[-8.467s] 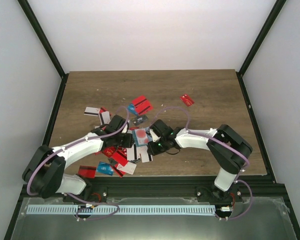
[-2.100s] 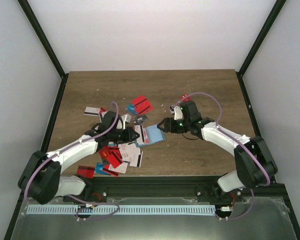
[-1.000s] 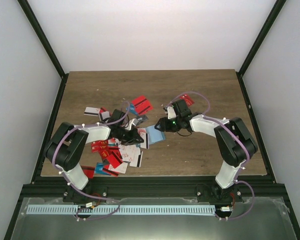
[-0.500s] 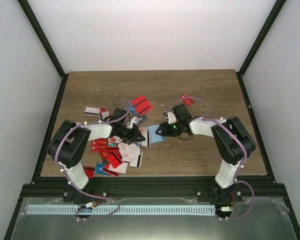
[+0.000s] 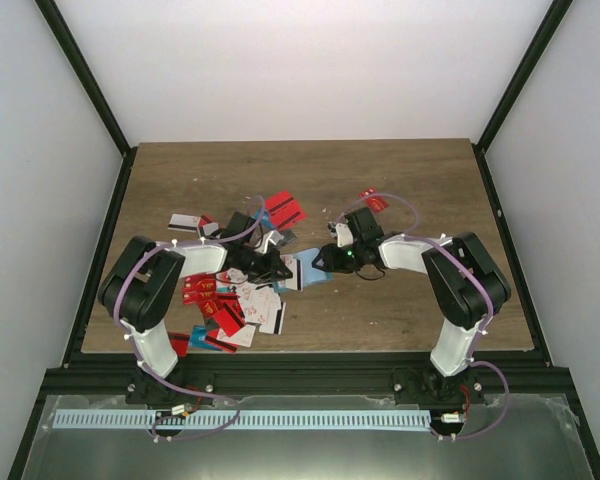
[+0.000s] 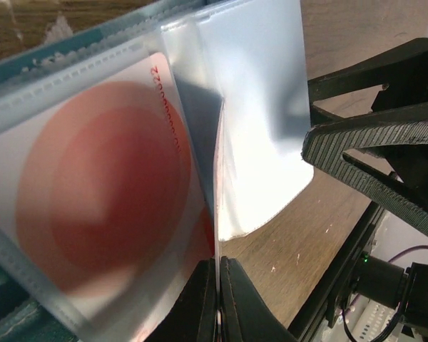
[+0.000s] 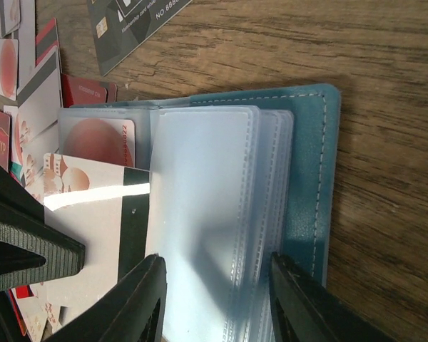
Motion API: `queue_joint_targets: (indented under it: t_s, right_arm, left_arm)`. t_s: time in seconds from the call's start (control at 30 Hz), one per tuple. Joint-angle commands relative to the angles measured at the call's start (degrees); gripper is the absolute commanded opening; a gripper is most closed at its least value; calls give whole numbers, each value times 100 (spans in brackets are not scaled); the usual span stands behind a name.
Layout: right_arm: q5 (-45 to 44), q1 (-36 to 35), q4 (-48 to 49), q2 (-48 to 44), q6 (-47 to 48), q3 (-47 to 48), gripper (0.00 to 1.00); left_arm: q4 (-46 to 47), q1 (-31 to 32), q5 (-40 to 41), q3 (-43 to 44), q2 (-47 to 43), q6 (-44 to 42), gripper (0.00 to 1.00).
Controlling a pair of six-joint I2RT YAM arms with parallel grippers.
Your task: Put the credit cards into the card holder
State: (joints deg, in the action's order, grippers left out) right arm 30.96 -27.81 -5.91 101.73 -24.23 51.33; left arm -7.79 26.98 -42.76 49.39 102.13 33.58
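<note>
- Pinched shut on a striped card (image 7: 100, 206): left gripper (image 5: 268, 265); card holder (image 5: 310, 270) lying open on desk (image 5: 420, 190), right at its 3 o'clock.
- Card's long axis 12-to-6 in right wrist view, leading edge at clear sleeve (image 7: 200, 178) mouth.
- Half open, straddling the sleeves, nothing visibly held: right gripper (image 7: 215, 267), at holder's 3 o'clock.

A robot lab cell: plain white walls (image 5: 310, 60), black frame posts (image 5: 93, 90), wooden desk (image 5: 420, 185), metal base rail (image 5: 280, 420).

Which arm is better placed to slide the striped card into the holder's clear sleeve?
The left arm: its jaws are shut on the striped card, whose edge meets a clear sleeve of the card holder. On the right arm the jaws stand apart over the sleeves, empty.
</note>
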Motion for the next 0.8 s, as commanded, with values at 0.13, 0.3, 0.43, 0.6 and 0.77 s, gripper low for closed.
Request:
queue_joint_targets:
  t_s: [0.13, 0.3, 0.43, 0.6, 0.77]
  right_arm:
    - [-53, 28, -114, 73, 172, -37, 41]
    - [-118, 30, -173, 22, 202, -44, 41]
    - [-76, 30, -156, 23, 200, -74, 40]
    - [-80, 30, -147, 13, 194, -126, 39]
    - [-105, 30, -122, -4, 198, -231, 38]
  left_arm:
    - [69, -36, 51, 231, 254, -106, 4]
    - [57, -94, 33, 311, 336, -148, 4]
    - [97, -128, -18, 376, 432, -143, 4]
    - [105, -156, -74, 455, 496, -134, 4]
    - [167, -192, -141, 474, 532, -92, 4]
